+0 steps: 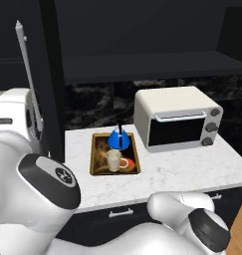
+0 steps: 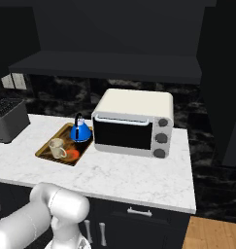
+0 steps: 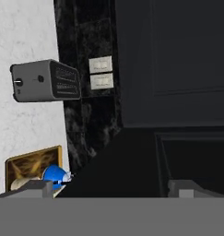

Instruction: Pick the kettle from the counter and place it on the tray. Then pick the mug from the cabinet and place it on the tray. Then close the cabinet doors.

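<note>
Toaster stands at the far left of the worktop, well left of the tray. On the tray the mug sits at the front and the kettle just behind it, near the tray's back rim. Right of the tray, just beside it, stands the toaster oven; the hand is spread.

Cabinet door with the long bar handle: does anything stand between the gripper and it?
Nothing visible does. The open gripper faces dark cabinet panels in the hand view, with free space ahead of it. The cabinet door hangs open. The kettle and mug sit low on the tray.
</note>
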